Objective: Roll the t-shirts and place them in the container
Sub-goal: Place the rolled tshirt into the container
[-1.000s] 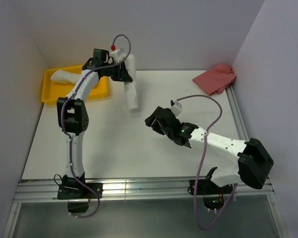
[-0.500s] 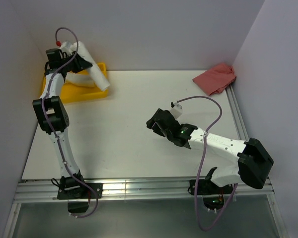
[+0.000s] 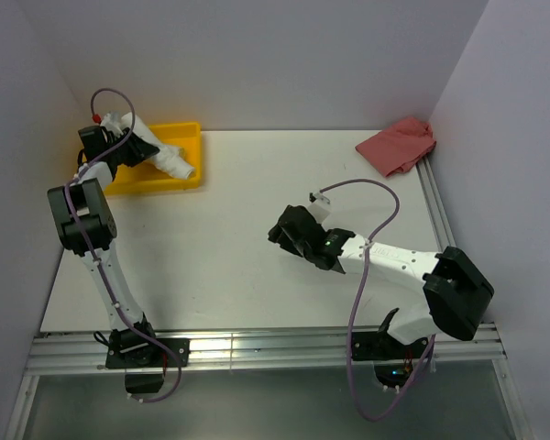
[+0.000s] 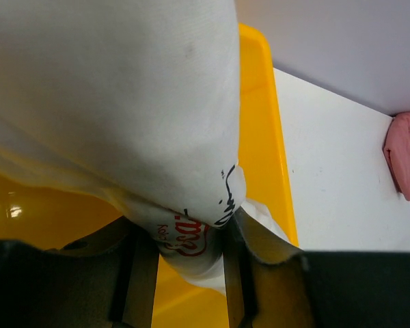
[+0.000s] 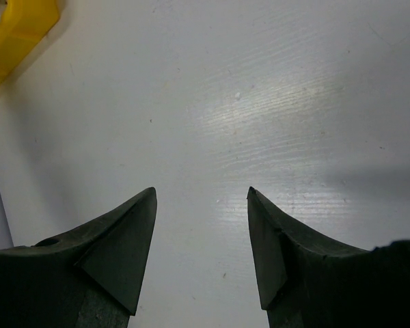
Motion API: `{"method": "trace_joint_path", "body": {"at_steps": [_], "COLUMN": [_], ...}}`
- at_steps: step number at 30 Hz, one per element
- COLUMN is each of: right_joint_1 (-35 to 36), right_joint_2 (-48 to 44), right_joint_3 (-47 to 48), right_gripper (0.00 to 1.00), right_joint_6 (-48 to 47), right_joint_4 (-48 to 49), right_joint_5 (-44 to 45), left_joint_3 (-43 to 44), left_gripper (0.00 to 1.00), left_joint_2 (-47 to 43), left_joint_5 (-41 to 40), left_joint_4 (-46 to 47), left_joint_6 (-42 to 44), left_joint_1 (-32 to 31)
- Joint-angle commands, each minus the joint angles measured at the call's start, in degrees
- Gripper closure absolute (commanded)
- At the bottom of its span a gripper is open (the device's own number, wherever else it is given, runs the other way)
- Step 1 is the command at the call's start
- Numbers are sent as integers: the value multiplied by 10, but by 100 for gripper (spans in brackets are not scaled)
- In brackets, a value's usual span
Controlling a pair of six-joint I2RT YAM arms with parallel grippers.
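Left wrist: L gripper (image 4: 184,240) clamps 1 soft rolled white t-shirt (image 4: 109,102) over glossy yellow tray (image 4: 260,137); R gripper (image 5: 201,193) spread.

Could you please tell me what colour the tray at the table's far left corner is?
Yellow; the tray shows best in the top external view.

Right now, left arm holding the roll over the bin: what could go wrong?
1. The left end effector grips the rolled t-shirt near its middle; a free end could unroll.
2. One free end sits near the right rim of the yellow tray; released now, it may flop onto the table.
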Motion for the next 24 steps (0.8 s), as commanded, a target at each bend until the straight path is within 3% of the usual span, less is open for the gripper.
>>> {"method": "trace_joint_path", "body": {"at_steps": [1,9,17,24], "right_joint_1": [4,4,4,4], "right_joint_2": [9,32,60,73], "right_joint_3": [13,15,26,30], "right_gripper": [37,37,37,37], "right_joint_6": [-2,-5,-11,-15], "right_joint_4": [18,29,36,38], "right_joint_5": [7,0,-14,-23], "left_joint_3": [-50,-98,-81,-59], "left_gripper": [100,100,100,100], "left_joint_2": [-75,-93,-69,-40], "left_joint_5": [-11,-44,-77,-61], "left_joint_4": [85,109,58,29], "left_joint_6": [0,-22,-77,-114], "left_joint_1": [-2,4,23,38]}}
